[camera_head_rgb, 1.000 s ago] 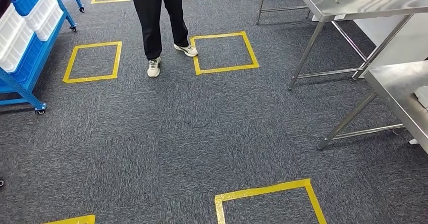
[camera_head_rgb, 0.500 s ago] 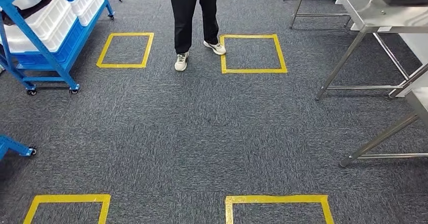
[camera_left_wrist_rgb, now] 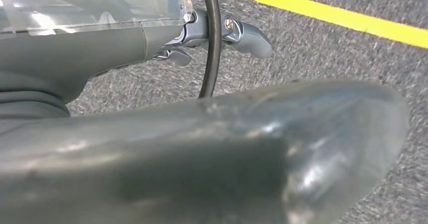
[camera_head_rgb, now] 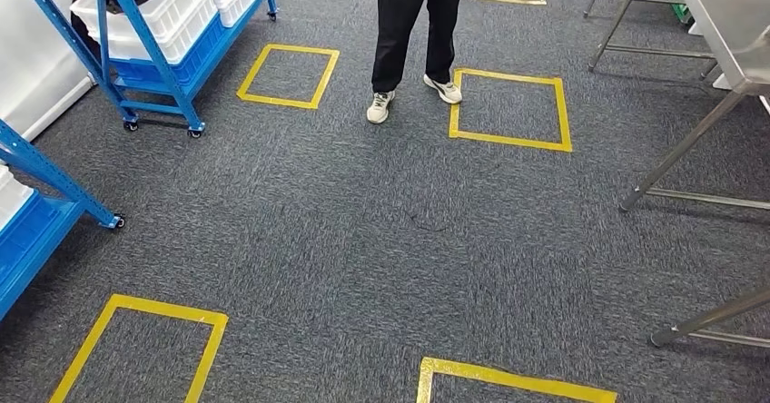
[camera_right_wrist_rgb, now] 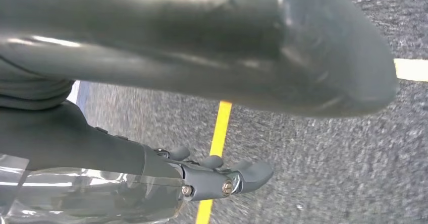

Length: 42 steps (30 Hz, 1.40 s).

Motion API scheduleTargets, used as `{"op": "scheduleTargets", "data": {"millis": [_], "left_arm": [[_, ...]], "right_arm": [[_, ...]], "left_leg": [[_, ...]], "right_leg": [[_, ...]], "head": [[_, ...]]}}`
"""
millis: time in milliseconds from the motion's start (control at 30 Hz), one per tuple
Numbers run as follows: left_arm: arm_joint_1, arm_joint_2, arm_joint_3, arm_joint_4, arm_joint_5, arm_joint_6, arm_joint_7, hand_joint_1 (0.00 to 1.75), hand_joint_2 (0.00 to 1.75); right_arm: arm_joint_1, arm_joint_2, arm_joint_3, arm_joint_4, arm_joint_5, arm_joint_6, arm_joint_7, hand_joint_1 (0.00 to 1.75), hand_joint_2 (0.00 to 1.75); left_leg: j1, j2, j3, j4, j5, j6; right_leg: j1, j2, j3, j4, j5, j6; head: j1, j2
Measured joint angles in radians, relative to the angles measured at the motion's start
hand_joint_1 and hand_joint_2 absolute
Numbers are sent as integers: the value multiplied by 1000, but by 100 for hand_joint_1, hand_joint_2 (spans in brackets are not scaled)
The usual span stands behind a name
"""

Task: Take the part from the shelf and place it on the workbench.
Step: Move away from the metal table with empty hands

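Grey left hand (camera_left_wrist_rgb: 222, 32) fingers apart, empty, right hand (camera_right_wrist_rgb: 222, 176) likewise

- The floor (camera_head_rgb: 363, 240) is rough grey carpet with glossy yellow tape (camera_head_rgb: 150, 310).
- The shelf (camera_head_rgb: 150, 49) is blue painted metal.
- The bins (camera_head_rgb: 168, 17) are white plastic.

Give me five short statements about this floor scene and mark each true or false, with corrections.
1. A person in dark trousers stands on the carpet. True.
2. The blue shelf cart holds white bins. True.
3. The taped floor squares are red. False: they are yellow.
4. The left hand grips a part. False: it holds nothing, over carpet.
5. The metal table stands right of the person. True.
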Motion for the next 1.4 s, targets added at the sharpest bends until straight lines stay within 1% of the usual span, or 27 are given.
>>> {"op": "scheduleTargets", "data": {"millis": [67, 133, 200, 233, 267, 300, 333, 367, 433, 500, 567, 600, 667, 700, 767, 800, 833, 867, 967, 1000, 1067, 1100, 1167, 1233, 1300, 1333, 1400], "left_arm": [[4, 0, 1, 0, -2, 1, 0, 0, 0], [4, 1, 4, 0, -2, 3, -1, 0, 0], [-1, 0, 5, 0, -2, 4, -1, 0, 0], [-3, 0, 6, 0, -2, 5, -1, 0, 0], [-4, 1, 7, 0, -2, 6, -2, 0, 0], [-4, 1, 9, 0, -1, 7, -5, 0, 0], [-3, 0, 11, 0, 0, 7, -10, 0, 0], [-3, 0, 14, 0, -1, 8, -17, 0, 0], [-5, -2, 18, 0, -3, 9, -29, 0, 0], [-7, -3, 20, 0, -5, 10, -37, 0, 0], [-4, -3, 22, 0, -5, 10, -45, 0, 0], [-2, -4, 23, 0, -5, 11, -49, 0, 0], [-3, -5, 23, 0, -3, 14, -57, 0, 0], [-5, -6, 24, 0, -2, 15, -60, 0, 0], [-9, -6, 25, 0, -3, 18, -62, 0, 0], [-9, -6, 25, 0, -4, 19, -63, 0, 0], [-7, -6, 25, 0, -6, 20, -63, 0, 0], [-5, -6, 25, 0, -8, 21, -63, 0, 0], [-7, -6, 25, 0, -14, 21, -63, 0, 0], [-7, -6, 25, 0, -15, 20, -63, 0, 0], [-4, -6, 26, 0, -16, 20, -63, 0, 0], [-2, -6, 27, 0, -17, 19, -63, 0, 0], [-2, -6, 28, 0, -17, 19, -62, 0, 0], [-6, -7, 28, 0, -17, 19, -62, 0, 0], [-7, -7, 29, 0, -17, 19, -62, 0, 0], [-7, -7, 29, 0, -17, 19, -62, 0, 0], [-7, -7, 31, 0, -17, 19, -61, 0, 0]], "right_arm": [[-5, 0, 3, 0, 6, -1, 3, 0, 0], [-7, -1, 7, 0, 14, -1, 7, 0, 0], [-4, -2, 11, 0, 22, 0, 10, 0, 0], [-2, -2, 13, 0, 27, 1, 11, 0, 0], [0, -2, 15, 1, 31, 2, 12, 0, 0], [0, -2, 16, 1, 34, 2, 12, 0, 0], [1, -2, 18, 1, 38, 2, 13, 0, 0], [1, -3, 19, 1, 41, 2, 14, 0, 0], [4, -3, 22, 1, 45, 2, 16, 0, 0], [5, -3, 23, 2, 48, 2, 18, 0, 0], [2, -3, 24, 2, 52, 3, 21, 0, 0], [1, -3, 24, 2, 53, 3, 21, 0, 0], [4, -2, 25, 2, 57, 3, 22, 0, 0], [7, -2, 25, 2, 59, 3, 22, 0, 0], [11, -2, 25, 2, 63, 5, 22, 0, 0], [11, -2, 25, 2, 66, 6, 24, 0, 0], [10, -2, 25, 2, 69, 9, 25, 0, 0], [9, -2, 26, 2, 71, 11, 27, 0, 0], [7, -2, 31, 3, 78, 14, 30, 0, 0], [6, -1, 34, 4, 81, 14, 31, 0, 0], [1, -1, 38, 4, 86, 14, 31, 0, 0], [-1, -2, 40, 5, 89, 13, 32, 0, 0], [-2, -2, 41, 5, 91, 13, 35, 0, 0], [1, -3, 41, 5, 92, 14, 38, 0, 0], [4, -3, 42, 5, 94, 14, 40, 0, 0], [5, -3, 42, 5, 96, 13, 40, 0, 0], [6, -3, 42, 5, 99, 13, 41, 0, 0]], "left_leg": [[2, -20, -1, -5, 7, 9], [7, -38, 0, -13, 18, 21], [10, -58, -4, -17, 25, 28], [10, -69, -8, -16, 27, 29], [10, -82, -11, -15, 29, 29], [10, -96, -12, -14, 29, 28], [10, -110, -12, -13, 30, 27], [11, -125, -11, -11, 30, 24], [12, -151, -14, -6, 29, 15], [13, -173, -23, -3, 31, 1], [17, -196, -33, -5, 36, -15], [18, -189, -38, 0, 33, -20], [18, -138, -67, 61, -8, -25], [17, -103, -95, 122, -43, -26], [17, -74, -153, 252, -102, -28], [17, -69, -164, 283, -108, -28], [17, -66, -156, 275, -95, -27], [16, -60, -127, 229, -68, -24], [5, -9, -17, 33, 3, -8], [1, 1, -3, 3, 9, -4], [-1, -13, -5, -5, 11, 4], [2, -22, -4, -10, 15, 8], [8, -42, 0, -21, 26, 20], [11, -63, -3, -23, 32, 27], [10, -88, -7, -20, 34, 28], [10, -101, -7, -19, 34, 28], [10, -129, -6, -15, 33, 25]], "right_leg": [[-2, -9, 3, 1, -2, 10], [-6, 29, -9, 33, -29, 22], [-12, 87, -57, 140, -96, 31], [-15, 102, -89, 209, -128, 33], [-18, 108, -114, 261, -144, 35], [-21, 110, -125, 283, -141, 37], [-24, 113, -117, 264, -117, 38], [-28, 121, -91, 207, -78, 38], [-36, 174, -32, 72, -16, 38], [-37, 210, -10, 14, -2, 35], [-33, 192, -10, 10, 1, 24], [-33, 179, -8, 5, 4, 17], [-32, 147, -4, -6, 9, 0], [-28, 130, -3, -8, 10, -5], [-21, 96, -5, -7, 8, -10], [-18, 79, -5, -7, 7, -12], [-16, 65, -4, -7, 6, -12], [-14, 52, -2, -7, 4, -12], [-8, 18, 6, -4, -3, -3], [-7, 8, 8, -3, -5, 2], [-6, -8, 12, -4, -6, 11], [-8, -7, 15, -2, -10, 16], [-13, 37, -2, 44, -45, 27], [-20, 93, -59, 167, -112, 35], [-24, 109, -112, 271, -143, 40], [-25, 110, -117, 273, -128, 41], [-28, 126, -76, 170, -54, 39]], "head": [[0, 0], [0, 0], [0, 0], [0, 0], [0, 0], [0, 0], [0, 0], [0, 0], [0, 0], [0, 0], [0, 0], [0, 0], [-1, 0], [-1, 0], [-1, 0], [-1, 0], [-1, 0], [-1, 0], [-1, 0], [-1, 0], [-1, 0], [-1, 0], [-1, 0], [0, 0], [0, 0], [0, 0], [0, 0]]}}
